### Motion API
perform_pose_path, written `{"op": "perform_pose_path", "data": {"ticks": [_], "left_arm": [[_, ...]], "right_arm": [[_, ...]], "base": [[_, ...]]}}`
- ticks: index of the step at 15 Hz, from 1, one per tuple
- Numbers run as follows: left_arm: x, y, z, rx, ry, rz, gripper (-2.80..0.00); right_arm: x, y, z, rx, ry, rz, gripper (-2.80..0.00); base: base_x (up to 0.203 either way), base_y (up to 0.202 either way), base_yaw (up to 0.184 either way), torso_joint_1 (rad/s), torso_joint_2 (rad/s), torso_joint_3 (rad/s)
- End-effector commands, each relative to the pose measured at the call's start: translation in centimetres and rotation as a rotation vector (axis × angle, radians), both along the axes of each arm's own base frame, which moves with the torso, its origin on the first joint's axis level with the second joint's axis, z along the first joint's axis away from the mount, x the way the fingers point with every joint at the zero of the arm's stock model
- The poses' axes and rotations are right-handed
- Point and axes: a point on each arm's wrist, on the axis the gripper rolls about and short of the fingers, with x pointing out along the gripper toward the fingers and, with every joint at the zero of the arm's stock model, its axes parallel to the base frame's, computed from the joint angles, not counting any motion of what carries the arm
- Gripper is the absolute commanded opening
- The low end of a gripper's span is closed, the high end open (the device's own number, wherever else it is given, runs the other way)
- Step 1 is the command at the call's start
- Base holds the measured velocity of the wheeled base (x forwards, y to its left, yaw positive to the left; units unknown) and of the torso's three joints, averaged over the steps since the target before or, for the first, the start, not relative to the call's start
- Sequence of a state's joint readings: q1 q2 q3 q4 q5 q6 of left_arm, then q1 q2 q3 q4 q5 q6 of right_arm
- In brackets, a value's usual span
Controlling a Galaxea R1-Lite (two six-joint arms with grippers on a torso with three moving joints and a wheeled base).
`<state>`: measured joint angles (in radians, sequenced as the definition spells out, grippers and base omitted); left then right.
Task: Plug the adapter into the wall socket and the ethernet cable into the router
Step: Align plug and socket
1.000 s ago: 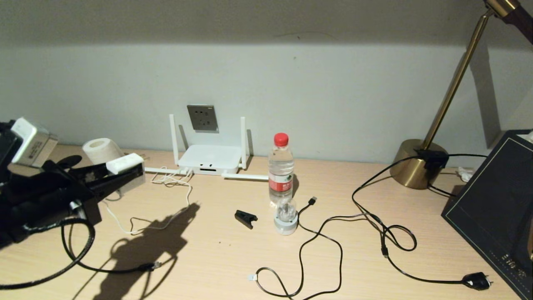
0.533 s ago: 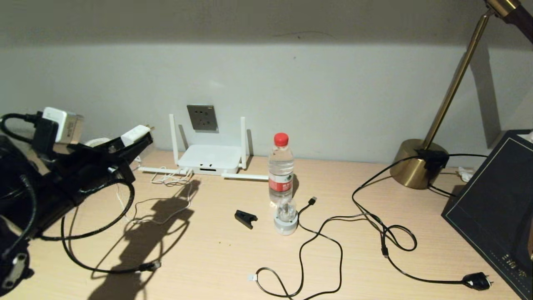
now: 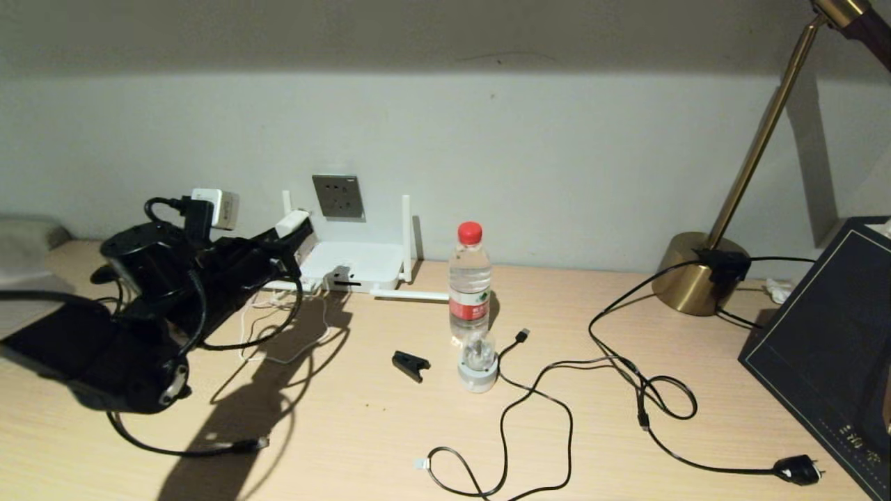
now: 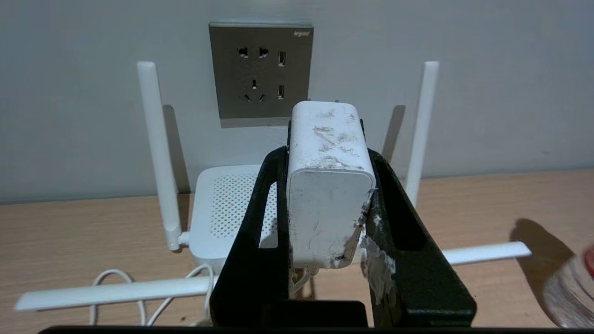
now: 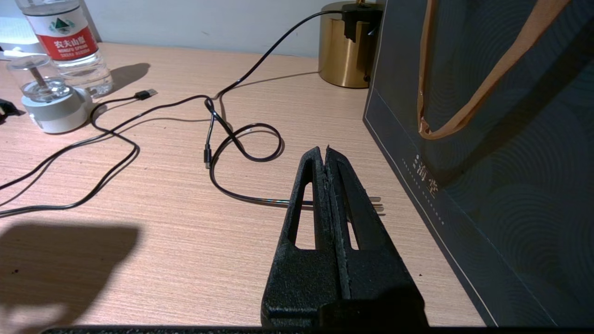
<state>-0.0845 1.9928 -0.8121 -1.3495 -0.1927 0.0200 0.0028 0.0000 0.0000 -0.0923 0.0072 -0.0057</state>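
Note:
My left gripper is shut on the adapter, a scuffed white cube held off the desk. Its thin white cord trails down to the desk. The adapter hangs just short of the grey wall socket, slightly below it and to one side, above the router. Two of the router's antennas stand upright and two lie flat. The ethernet cable lies at the front left, its clear connector on the desk. My right gripper is shut on nothing, low over the desk by a dark bag.
A water bottle, a small domed device and a black clip sit mid-desk. A black USB cable and a mains cord with plug loop across the right. A brass lamp base and the dark bag stand far right.
My left arm has swung from the desk's left edge rightward to the wall, carrying the adapter to just in front of the socket. The white cord followed it.

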Motion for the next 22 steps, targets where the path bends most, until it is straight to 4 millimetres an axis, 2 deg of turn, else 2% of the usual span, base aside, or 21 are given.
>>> {"op": "perform_pose_path", "data": {"ticks": [1, 6, 8, 12, 22], "left_arm": [[2.6, -0.3, -2.3, 0.001, 0.023, 0.000, -2.80], [5.5, -0.5, -1.7, -0.006, -0.057, -0.001, -2.80], [6.2, -0.6, -2.3, -0.006, -0.052, -0.004, -2.80], [7.7, -0.6, -2.0, -0.010, -0.098, 0.002, -2.80], [10.2, -0.8, -2.8, -0.031, -0.132, 0.071, -2.80]], "right_arm": [[0.3, 0.0, -1.0, -0.001, 0.036, 0.001, -2.80], [0.3, 0.0, -1.0, -0.001, 0.036, 0.001, -2.80], [0.3, 0.0, -1.0, -0.001, 0.036, 0.001, -2.80], [0.3, 0.0, -1.0, -0.001, 0.036, 0.001, -2.80], [0.3, 0.0, -1.0, -0.001, 0.036, 0.001, -2.80]], "base": [[0.000, 0.000, 0.000, 0.000, 0.00, 0.000], [0.000, 0.000, 0.000, 0.000, 0.00, 0.000], [0.000, 0.000, 0.000, 0.000, 0.00, 0.000], [0.000, 0.000, 0.000, 0.000, 0.00, 0.000], [0.000, 0.000, 0.000, 0.000, 0.00, 0.000]]}}
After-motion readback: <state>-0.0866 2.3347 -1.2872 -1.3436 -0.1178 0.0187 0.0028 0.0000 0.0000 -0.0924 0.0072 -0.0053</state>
